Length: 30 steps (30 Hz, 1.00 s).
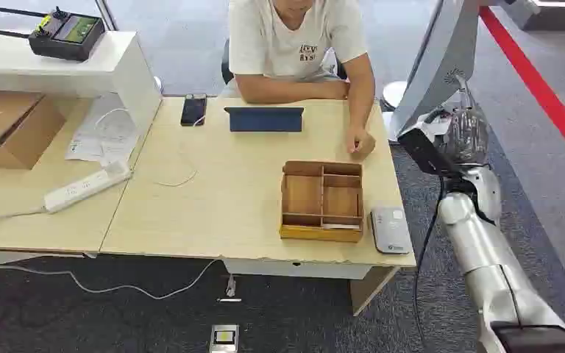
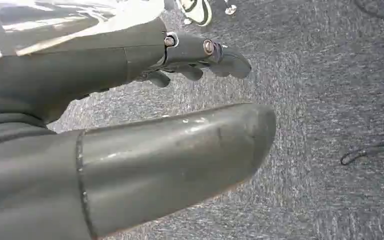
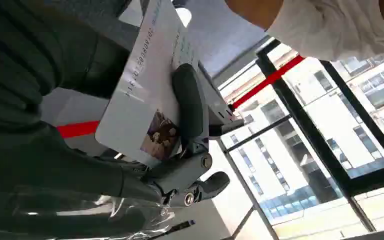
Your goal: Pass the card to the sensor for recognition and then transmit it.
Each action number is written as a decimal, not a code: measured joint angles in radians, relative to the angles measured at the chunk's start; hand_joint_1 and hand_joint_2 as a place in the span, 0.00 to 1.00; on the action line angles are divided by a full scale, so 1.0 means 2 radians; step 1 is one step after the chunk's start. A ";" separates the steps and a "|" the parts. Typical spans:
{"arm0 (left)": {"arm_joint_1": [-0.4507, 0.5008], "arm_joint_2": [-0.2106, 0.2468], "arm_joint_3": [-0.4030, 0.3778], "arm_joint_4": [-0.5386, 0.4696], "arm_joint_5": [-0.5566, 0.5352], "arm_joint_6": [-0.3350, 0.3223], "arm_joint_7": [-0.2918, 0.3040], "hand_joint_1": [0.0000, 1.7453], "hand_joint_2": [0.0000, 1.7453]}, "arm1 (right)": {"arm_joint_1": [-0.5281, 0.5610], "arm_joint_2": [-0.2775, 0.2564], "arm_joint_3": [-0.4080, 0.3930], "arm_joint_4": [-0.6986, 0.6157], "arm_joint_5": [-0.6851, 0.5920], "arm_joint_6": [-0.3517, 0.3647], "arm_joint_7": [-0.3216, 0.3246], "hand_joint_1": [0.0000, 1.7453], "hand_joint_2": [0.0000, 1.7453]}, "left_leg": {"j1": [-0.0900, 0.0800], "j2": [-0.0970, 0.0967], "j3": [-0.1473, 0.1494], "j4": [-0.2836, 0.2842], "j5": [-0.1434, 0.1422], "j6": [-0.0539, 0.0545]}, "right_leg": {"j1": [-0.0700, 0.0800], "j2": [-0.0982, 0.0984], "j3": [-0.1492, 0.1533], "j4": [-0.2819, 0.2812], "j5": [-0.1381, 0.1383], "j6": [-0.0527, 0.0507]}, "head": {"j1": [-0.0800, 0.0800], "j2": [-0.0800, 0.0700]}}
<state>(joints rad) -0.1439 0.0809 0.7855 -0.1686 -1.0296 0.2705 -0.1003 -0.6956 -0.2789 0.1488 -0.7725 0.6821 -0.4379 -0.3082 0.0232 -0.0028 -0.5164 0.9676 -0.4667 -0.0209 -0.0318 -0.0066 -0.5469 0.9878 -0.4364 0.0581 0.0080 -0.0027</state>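
Note:
My right hand hangs in the air off the table's right edge, level with its far half. In the right wrist view that hand pinches a white card with printed text and a small photo, thumb on one face and fingers behind. A grey-white sensor pad lies flat on the table's front right corner, beside a wooden divided tray. The hand is above and to the right of the pad, apart from it. My left hand hangs over grey carpet, holding nothing, fingers loosely apart from the thumb.
A person sits at the table's far side, one hand resting near the tray. A blue tablet, a phone, a power strip and a cardboard box lie to the left. A white slanted panel rises behind my right hand.

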 joint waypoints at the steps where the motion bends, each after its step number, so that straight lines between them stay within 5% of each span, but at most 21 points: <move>1: 0.000 0.000 0.000 0.000 0.000 0.000 0.000 0.00 0.00 | 0.001 -0.004 0.000 0.000 -0.001 0.007 0.000 1.00 1.00 | 0.000 0.000 0.000 0.000 0.000 0.000 | 0.000 0.000 0.000 0.000 0.000 0.000 | 0.000 0.000; 17: 0.000 0.001 0.007 0.000 0.009 0.001 0.013 0.00 0.00 | 0.056 -0.061 0.008 -0.008 -0.009 0.060 0.006 1.00 1.00 | 0.000 0.000 0.000 0.000 0.000 0.000 | 0.000 0.000 0.000 0.000 0.000 0.000 | 0.000 0.000; 30: 0.000 0.001 0.008 0.000 0.011 0.001 0.006 0.00 0.00 | 0.089 -0.077 0.018 -0.044 0.010 0.118 0.041 1.00 1.00 | 0.000 0.000 0.000 0.000 0.000 0.000 | 0.000 0.000 0.000 0.000 0.000 0.000 | 0.000 0.000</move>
<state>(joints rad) -0.1442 0.0824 0.8019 -0.1682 -1.0082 0.2728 -0.0889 -0.5186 -0.4337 0.1854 -0.8614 0.7023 -0.2026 -0.2254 0.0232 -0.0029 -0.5166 0.9675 -0.4673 -0.0209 -0.0318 -0.0066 -0.5467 0.9875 -0.4367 0.0583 0.0076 -0.0027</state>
